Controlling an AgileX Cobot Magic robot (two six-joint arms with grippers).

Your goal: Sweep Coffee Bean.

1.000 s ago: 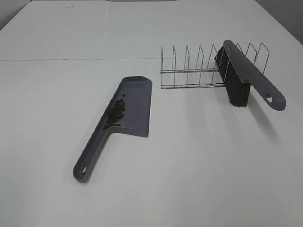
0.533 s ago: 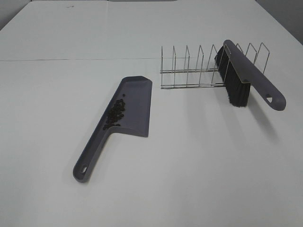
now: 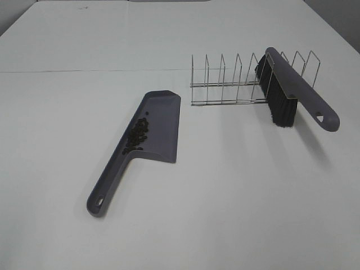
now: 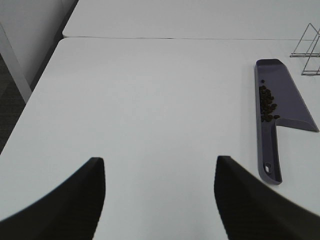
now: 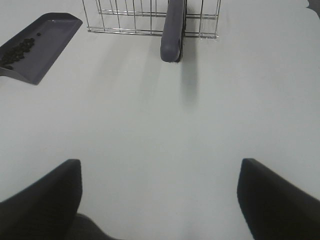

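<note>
The coffee beans (image 3: 136, 135) lie in a loose cluster inside the grey-purple dustpan (image 3: 160, 121), along its left wall; they also show in the left wrist view (image 4: 267, 103) and the right wrist view (image 5: 19, 48). The dustpan lies flat on the white table, handle (image 3: 105, 188) toward the front. The grey-purple brush (image 3: 301, 97) with black bristles (image 3: 279, 107) rests in the wire rack (image 3: 230, 84). My left gripper (image 4: 160, 195) is open and empty, well back from the dustpan (image 4: 280, 97). My right gripper (image 5: 160, 200) is open and empty, well back from the brush (image 5: 173, 30). Neither gripper shows in the high view.
The wire rack (image 5: 145, 17) stands at the back right of the white table (image 3: 225, 197). A seam (image 3: 84, 71) runs across the table behind the dustpan. The table's left edge (image 4: 35, 100) drops off to dark floor.
</note>
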